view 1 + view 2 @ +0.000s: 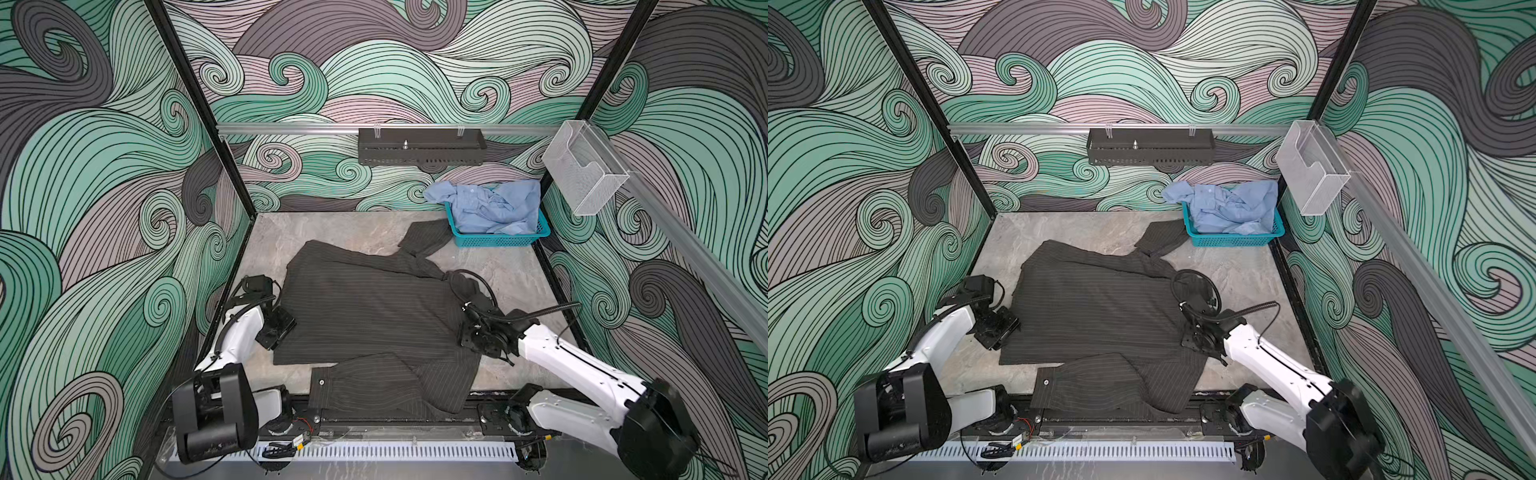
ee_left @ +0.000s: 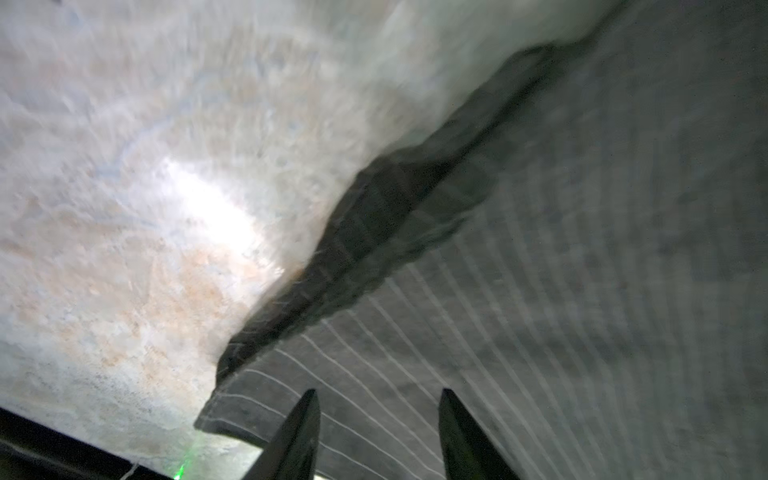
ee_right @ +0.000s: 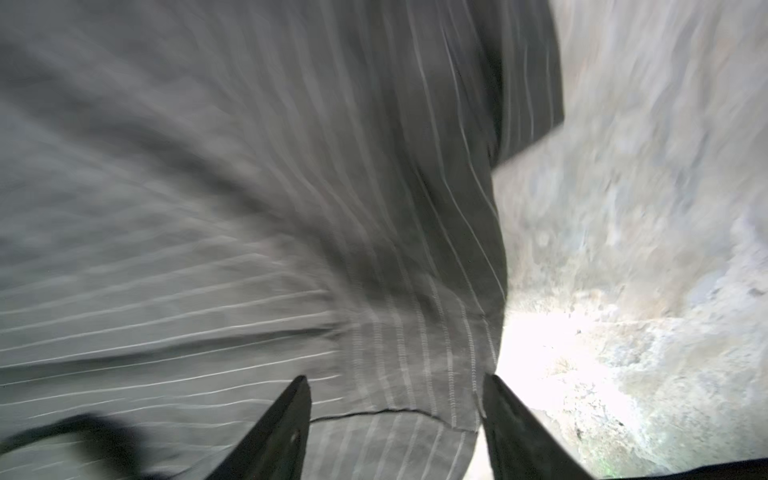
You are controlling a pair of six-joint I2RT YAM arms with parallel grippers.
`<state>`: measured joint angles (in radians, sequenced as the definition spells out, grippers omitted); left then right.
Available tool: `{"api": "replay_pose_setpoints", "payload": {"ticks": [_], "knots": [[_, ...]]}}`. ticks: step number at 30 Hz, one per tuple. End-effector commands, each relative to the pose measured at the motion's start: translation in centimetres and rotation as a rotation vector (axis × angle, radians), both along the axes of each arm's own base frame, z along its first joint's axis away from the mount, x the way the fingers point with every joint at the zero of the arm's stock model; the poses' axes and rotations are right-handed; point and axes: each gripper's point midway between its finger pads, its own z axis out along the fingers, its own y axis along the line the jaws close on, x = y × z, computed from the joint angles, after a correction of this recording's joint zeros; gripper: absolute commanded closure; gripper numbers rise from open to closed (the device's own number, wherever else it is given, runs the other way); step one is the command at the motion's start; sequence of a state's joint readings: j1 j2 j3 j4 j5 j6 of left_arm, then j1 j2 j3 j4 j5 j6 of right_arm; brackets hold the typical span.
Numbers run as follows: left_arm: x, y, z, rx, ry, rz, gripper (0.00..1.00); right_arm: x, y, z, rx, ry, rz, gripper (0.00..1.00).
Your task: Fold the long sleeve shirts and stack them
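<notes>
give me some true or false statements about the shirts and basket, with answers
1. The pinstriped charcoal shirt lies spread on the table: true.
2. The light blue shirt is folded on the table: false, it sits crumpled in the teal mesh basket.
3. The basket stands at the near left corner: false, it is at the far right corner.
4. The left end effector and right end effector are at opposite side edges of the pinstriped charcoal shirt: true.

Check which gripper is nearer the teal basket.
Right. The right gripper is at the pinstriped shirt's right edge, toward the basket; the left gripper is at its left edge.
</notes>
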<state>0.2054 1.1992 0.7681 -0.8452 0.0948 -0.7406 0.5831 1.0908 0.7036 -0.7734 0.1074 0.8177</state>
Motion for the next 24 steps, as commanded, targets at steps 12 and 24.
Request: {"api": "replay_pose_setpoints", "payload": {"ticks": [12,24], "knots": [[6.7,-3.5,-3.8,-0.121,0.114,-0.083,0.50,11.2,-0.3,-4.3,-0.025,0.151,-0.046,0.35],[1.4,-2.5,-6.1,-0.195,0.170,-0.057,0.50,4.6,-1.1,-4.0,0.049,0.175,-0.026,0.37]]}}
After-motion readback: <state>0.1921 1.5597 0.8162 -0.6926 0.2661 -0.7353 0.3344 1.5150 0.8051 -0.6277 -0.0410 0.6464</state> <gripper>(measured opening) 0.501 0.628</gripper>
